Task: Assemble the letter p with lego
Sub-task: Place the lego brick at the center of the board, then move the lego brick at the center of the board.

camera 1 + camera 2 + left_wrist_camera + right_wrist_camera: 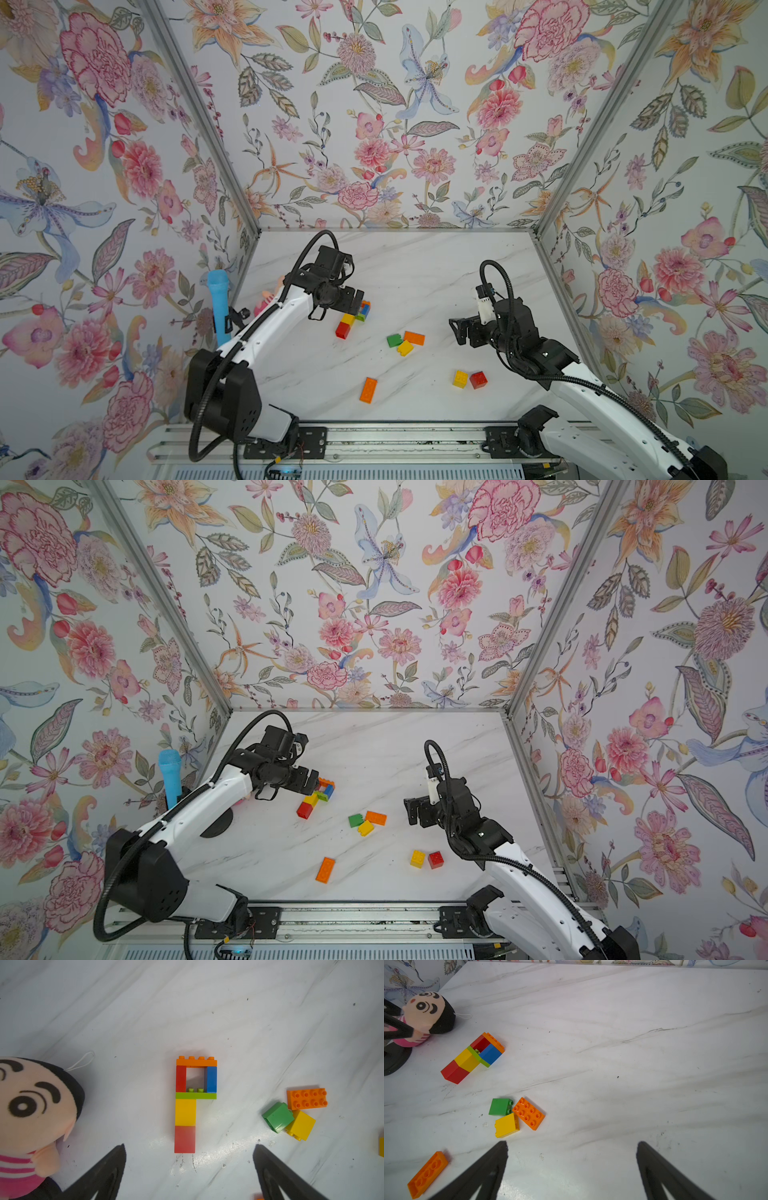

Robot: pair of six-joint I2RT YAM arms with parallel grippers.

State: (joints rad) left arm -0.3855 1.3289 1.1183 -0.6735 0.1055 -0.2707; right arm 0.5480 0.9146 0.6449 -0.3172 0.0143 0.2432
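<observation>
Lego letter P [195, 1103], assembled, flat on marble tabletop [270, 1032].
Left fingers [108, 1172] and right fingers [483, 1167] both spread wide, grasping nothing; loose green brick [277, 1116], yellow brick [301, 1125], orange brick [307, 1098] clustered nearby.

Multicolour lego P [185, 1112] lies flat, assembled; 3 loose bricks [277, 1116] clustered nr it.

left arm [286, 309]: white shells were joined by black joints | right arm [594, 415]: was finished alike | cables [482, 273]: black ribbed hoses were looped at both wrists | left gripper [190, 1145]: black tapered fingers were shown
</observation>
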